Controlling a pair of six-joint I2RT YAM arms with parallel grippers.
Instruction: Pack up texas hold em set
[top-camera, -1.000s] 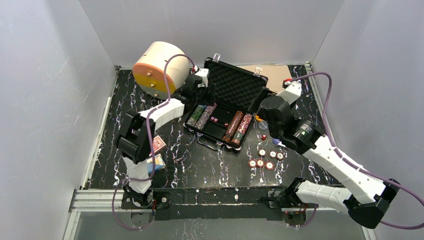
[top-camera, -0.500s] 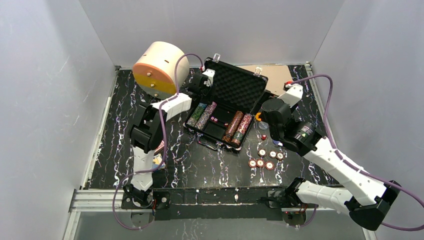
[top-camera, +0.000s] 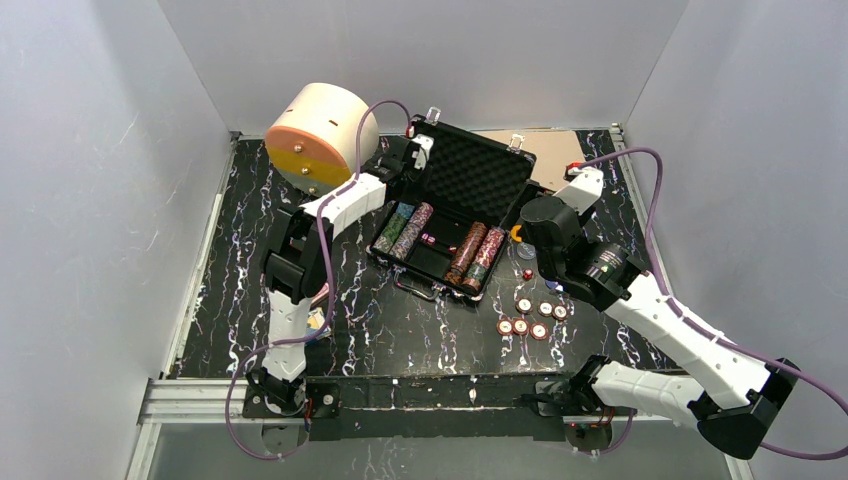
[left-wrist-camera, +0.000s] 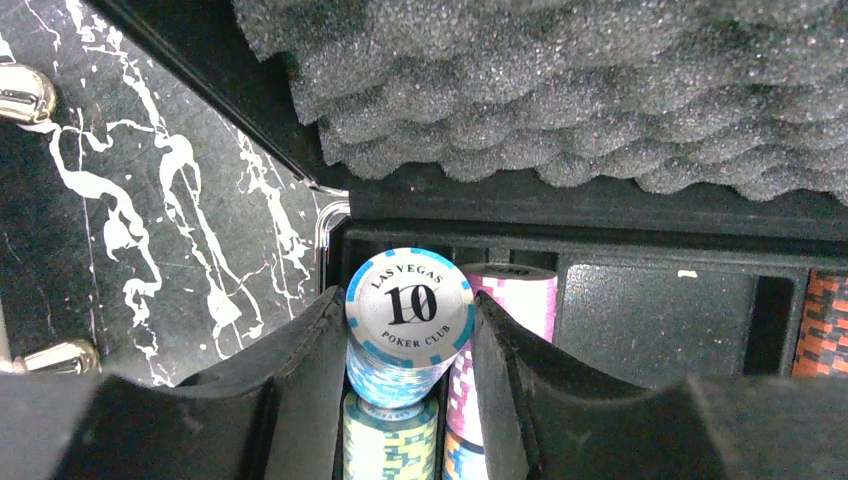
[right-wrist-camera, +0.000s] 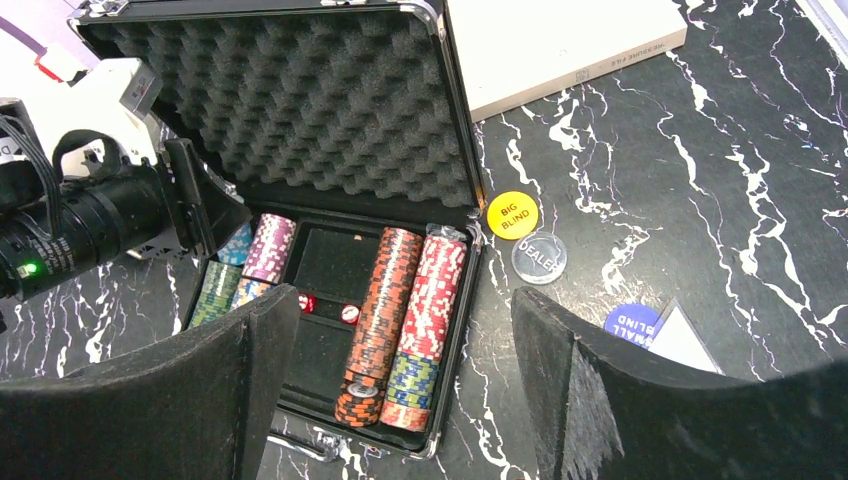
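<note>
Case (top-camera: 470, 175) open on counter (top-camera: 400, 330), lid up, chip rows in tray. Left tool (left-wrist-camera: 408, 340) clenched on blue chip stack (left-wrist-camera: 410, 300) at far end of left row. Right tool (right-wrist-camera: 405, 295) released, empty, hovering right of case. Loose chips (top-camera: 530, 318) on counter nearby.

I am viewing a black, white-veined table (top-camera: 400, 335) from above. A big cream cylinder (top-camera: 320, 135) is lying on its side at the far left, its orange-yellow face pointing toward me. A flat tan board (top-camera: 548, 150) is resting far right of centre.
</note>
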